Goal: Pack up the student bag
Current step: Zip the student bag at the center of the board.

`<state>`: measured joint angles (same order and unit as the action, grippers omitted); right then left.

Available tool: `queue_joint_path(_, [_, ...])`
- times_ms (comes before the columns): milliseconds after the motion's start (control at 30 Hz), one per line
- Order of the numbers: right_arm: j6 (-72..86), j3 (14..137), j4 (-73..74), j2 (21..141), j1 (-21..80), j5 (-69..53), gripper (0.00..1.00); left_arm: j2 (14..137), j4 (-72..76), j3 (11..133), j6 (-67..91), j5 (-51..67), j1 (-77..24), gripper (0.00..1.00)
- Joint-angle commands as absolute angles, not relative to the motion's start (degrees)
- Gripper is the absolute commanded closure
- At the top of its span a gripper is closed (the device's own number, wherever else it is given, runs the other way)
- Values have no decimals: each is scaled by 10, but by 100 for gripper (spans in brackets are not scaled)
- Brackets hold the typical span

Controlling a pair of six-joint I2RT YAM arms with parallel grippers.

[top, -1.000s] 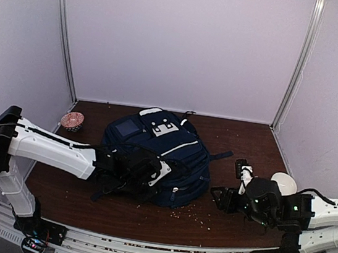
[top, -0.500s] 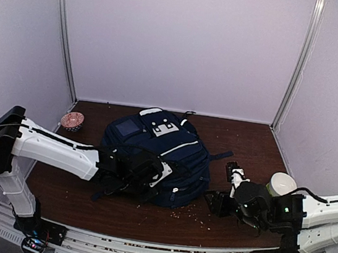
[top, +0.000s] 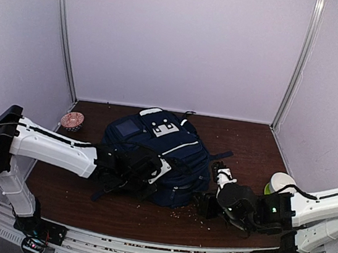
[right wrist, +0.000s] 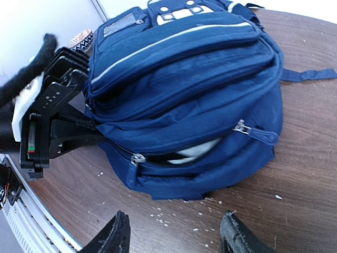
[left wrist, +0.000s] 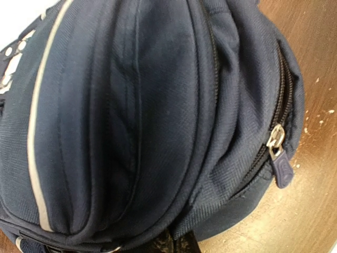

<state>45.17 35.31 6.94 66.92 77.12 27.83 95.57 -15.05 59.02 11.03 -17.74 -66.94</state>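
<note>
From above we see the backpack (top: 166, 148) lying flat in the middle of the brown table (top: 248, 143), its top toward the back wall. The left gripper (top: 140, 168) presses against the bag's near left side with its jaws closed; we cannot tell whether any fabric is caught between them. The right gripper (top: 209, 187) sits just beside the bag's near right corner, jaws apart and holding nothing. A small patterned bowl (top: 72, 120) stands at the table's left edge and a white cup (top: 280, 180) at the right. Crumbs (top: 191, 215) lie near the bag.

The left wrist view is filled by navy fabric, with a white stripe (left wrist: 37, 121) and a zipper pull (left wrist: 276, 143) at the side.

In the right wrist view we see the two fingers (right wrist: 117, 237) wide apart over bare table, short of the bag. The main zipper gapes a little, showing something white (right wrist: 197, 152) inside.
</note>
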Motion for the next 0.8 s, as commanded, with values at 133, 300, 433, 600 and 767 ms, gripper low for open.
queue_joint_path(133, [425, 461, 90, 768, 796, 315, 42, 876, -118, 598, 133, -141, -669, 100])
queue_joint_path(300, [429, 503, 99, 831, 801, 334, 41, 859, -124, 601, 138, -128, -669, 100])
queue_joint_path(433, [455, 535, 124, 883, 804, 356, 40, 858, -127, 604, 142, -125, -669, 100])
queue_joint_path(600, [492, 584, 184, 940, 802, 401, 41, 858, -128, 602, 145, -122, -669, 100])
queue_joint_path(767, [519, 581, 189, 956, 791, 421, 44, 856, -124, 599, 150, -117, -669, 100])
